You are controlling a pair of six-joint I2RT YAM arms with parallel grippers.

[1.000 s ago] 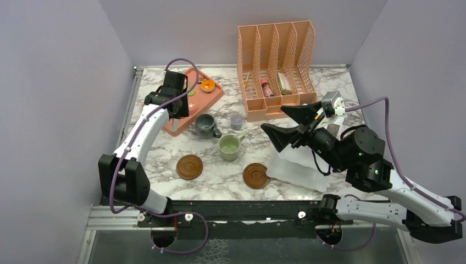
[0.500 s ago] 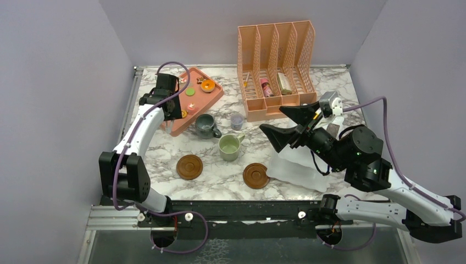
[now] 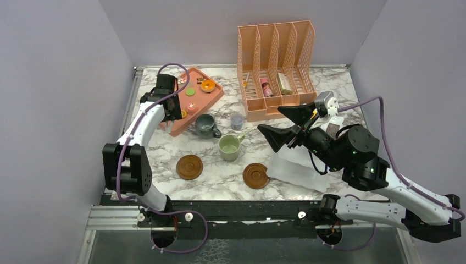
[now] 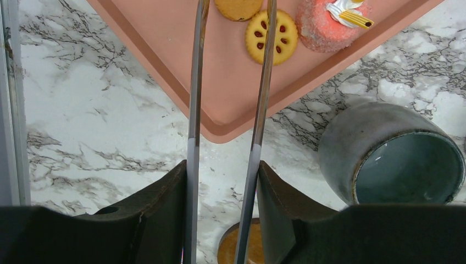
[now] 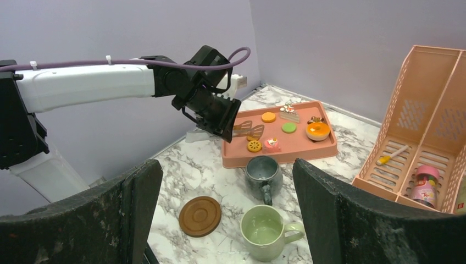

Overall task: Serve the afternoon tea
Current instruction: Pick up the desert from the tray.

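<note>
- Left fingers: clamped on the handle end of thin tongs. The two blades reach over the corner of the pink tray, upper left of the overhead view.
- Right fingers: spread wide, holding nothing, raised above the tabletop at centre right.
- Toy sweets: yellow cookie, pink cake and orange donut, all on the tray.
- Grey-blue mug: upright, just beside the tray's lower corner.
- Pale green mug: upright, centre of the tabletop.
- Brown coasters: one lower centre-left, the other lower centre. Both lie flat, apart from the mugs.
</note>
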